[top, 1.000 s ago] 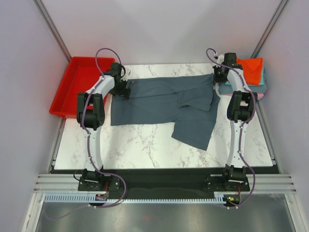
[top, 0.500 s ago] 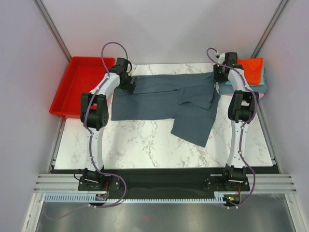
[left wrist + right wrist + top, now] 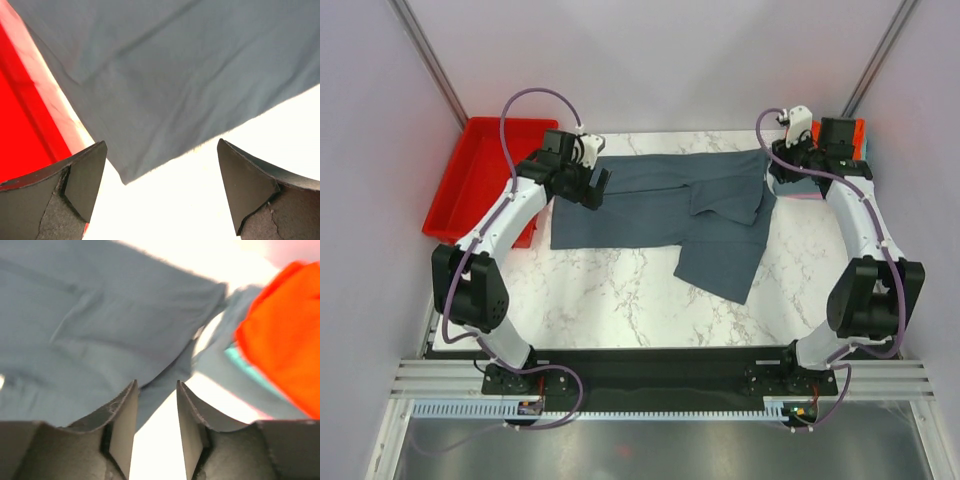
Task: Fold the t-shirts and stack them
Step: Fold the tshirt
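Above the left edge of the slate blue-grey t-shirt [image 3: 655, 200], the left gripper [image 3: 160, 162] hangs with jaws spread wide and empty, beside the red tray [image 3: 470, 180]. The right gripper [image 3: 156, 390] hovers over the shirt's far right corner, its jaws narrowly parted around nothing. Just beyond it sits the orange-red t-shirt [image 3: 282, 335], topping a folded pile. The big shirt lies partly folded on the marble table [image 3: 610, 295].

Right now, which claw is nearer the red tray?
Left. The left claw hangs over the blue-grey shirt, at its edge beside the red tray; the right claw is at the opposite end.
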Robot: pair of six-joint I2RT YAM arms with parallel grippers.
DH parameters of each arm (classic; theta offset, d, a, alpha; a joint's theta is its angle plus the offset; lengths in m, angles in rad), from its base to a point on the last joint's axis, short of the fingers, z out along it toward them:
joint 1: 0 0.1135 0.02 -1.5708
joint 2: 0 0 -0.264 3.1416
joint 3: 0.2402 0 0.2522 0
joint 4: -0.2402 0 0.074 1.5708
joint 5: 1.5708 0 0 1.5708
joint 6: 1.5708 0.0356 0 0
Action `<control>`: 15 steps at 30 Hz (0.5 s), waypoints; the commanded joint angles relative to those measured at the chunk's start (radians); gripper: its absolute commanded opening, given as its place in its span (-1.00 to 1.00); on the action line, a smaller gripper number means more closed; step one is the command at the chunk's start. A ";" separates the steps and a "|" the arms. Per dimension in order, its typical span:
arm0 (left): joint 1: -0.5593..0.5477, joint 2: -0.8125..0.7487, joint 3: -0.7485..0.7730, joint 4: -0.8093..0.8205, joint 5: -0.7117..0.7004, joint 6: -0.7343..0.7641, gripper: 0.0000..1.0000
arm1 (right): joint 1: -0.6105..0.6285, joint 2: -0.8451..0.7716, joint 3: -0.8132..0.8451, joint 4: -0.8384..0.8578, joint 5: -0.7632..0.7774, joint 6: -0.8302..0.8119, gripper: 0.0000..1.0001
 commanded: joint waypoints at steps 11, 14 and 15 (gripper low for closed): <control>0.016 0.107 -0.213 0.041 0.016 -0.007 0.99 | -0.017 0.233 -0.053 -0.158 -0.137 0.031 -0.22; 0.024 0.116 -0.259 0.041 0.016 -0.007 0.99 | -0.026 0.292 -0.028 -0.158 -0.168 0.074 -0.22; 0.024 0.123 -0.269 0.041 0.016 -0.007 0.99 | -0.026 0.304 -0.021 -0.158 -0.172 0.082 -0.22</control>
